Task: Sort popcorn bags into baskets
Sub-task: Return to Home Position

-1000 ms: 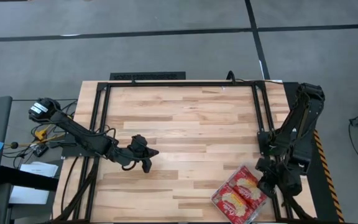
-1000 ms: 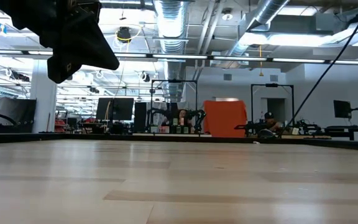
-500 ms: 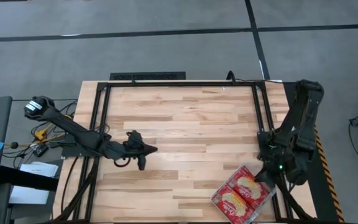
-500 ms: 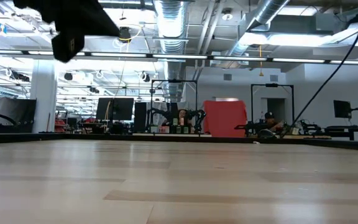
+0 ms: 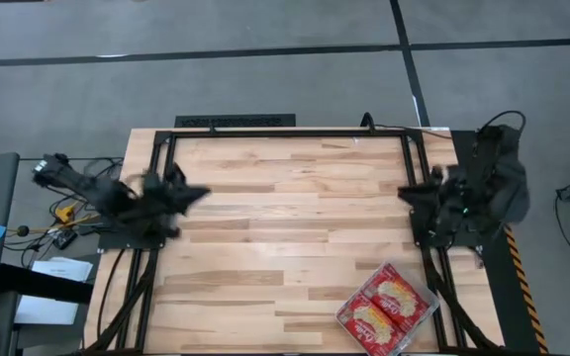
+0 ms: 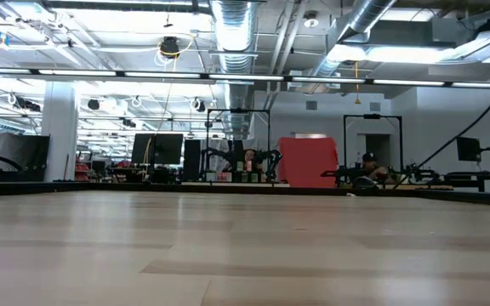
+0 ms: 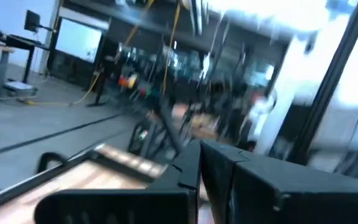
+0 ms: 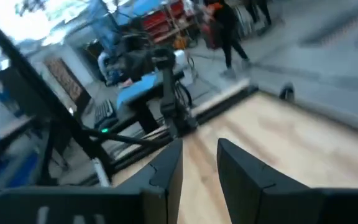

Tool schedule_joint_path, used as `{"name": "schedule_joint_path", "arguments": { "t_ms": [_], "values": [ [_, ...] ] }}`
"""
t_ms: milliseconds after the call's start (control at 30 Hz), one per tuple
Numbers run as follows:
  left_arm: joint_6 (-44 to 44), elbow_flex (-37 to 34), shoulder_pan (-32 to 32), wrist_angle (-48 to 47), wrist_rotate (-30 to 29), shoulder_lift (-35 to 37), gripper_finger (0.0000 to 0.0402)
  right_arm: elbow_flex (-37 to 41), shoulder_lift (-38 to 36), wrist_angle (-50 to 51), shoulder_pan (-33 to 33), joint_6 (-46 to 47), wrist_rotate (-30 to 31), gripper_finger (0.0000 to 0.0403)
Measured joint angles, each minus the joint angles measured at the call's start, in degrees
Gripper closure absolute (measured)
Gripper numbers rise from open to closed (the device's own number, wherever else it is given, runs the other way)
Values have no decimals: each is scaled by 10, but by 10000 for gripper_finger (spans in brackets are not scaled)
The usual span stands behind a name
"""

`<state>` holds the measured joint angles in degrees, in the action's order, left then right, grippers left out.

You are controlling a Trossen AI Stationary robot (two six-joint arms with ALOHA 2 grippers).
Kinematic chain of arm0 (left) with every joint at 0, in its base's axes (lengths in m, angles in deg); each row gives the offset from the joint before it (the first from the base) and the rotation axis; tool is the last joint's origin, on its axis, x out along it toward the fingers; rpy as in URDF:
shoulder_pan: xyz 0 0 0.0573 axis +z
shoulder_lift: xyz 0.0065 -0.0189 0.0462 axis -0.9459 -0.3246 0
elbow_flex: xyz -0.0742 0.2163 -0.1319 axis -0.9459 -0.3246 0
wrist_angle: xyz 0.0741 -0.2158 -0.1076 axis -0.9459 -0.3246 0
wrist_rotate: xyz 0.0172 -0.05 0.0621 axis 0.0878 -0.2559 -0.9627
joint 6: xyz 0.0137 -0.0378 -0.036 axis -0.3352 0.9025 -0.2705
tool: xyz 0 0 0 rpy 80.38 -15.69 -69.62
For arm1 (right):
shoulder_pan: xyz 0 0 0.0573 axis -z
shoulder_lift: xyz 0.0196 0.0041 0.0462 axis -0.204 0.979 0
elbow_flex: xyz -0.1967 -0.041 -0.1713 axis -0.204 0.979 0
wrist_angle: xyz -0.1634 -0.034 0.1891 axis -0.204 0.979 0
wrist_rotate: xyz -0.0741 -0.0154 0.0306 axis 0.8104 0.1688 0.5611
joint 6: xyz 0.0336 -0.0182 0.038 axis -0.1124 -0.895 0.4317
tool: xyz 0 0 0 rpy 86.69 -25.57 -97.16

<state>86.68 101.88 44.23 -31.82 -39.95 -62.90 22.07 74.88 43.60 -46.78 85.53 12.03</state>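
The popcorn bags (image 5: 385, 305) are red packets with yellow-cream pictures. Two show side by side on top, lying in the clear tray (image 5: 426, 297). The tray rests flat on the table near its near right corner. My left gripper (image 5: 196, 193) hangs over the table's left edge, far from the tray, and its fingers are shut together (image 7: 201, 152). My right gripper (image 5: 407, 192) is at the table's right edge, on the far side of the tray and apart from it. A narrow gap shows between its fingers (image 8: 200, 149). Neither arm shows in the low view.
A black metal frame (image 5: 285, 132) runs around the wooden tabletop (image 5: 295, 218). The low view shows only bare wood (image 6: 245, 246) and the room behind. A person (image 8: 225, 25) walks in the room beyond the table.
My left arm has drawn back from the table's middle toward its left edge and risen out of the low view. My right arm has pulled away from the tray toward the far side, along the right edge. The tray and packets have stayed where they were.
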Motion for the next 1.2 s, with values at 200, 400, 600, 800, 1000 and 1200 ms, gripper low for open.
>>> {"name": "schedule_joint_path", "arguments": {
  "t_ms": [200,400,600,800,1000,1200],
  "values": [
    [20,0,39,-57,93,155,402,-58,-71,-65,38,-314,-186,274],
    [134,0,70,-227,242,307,402,-38,-185,-130,54,-443,-373,279],
    [267,-71,70,-323,270,327,401,133,-311,-178,39,-442,-332,278],
    [314,-238,70,-130,317,326,402,249,-342,-221,48,-388,-303,274],
    [336,-321,71,-82,348,326,402,365,-340,-372,53,-391,-337,274],
    [304,-323,71,-27,383,327,402,520,-317,-651,86,-389,-437,279]
  ]
}}
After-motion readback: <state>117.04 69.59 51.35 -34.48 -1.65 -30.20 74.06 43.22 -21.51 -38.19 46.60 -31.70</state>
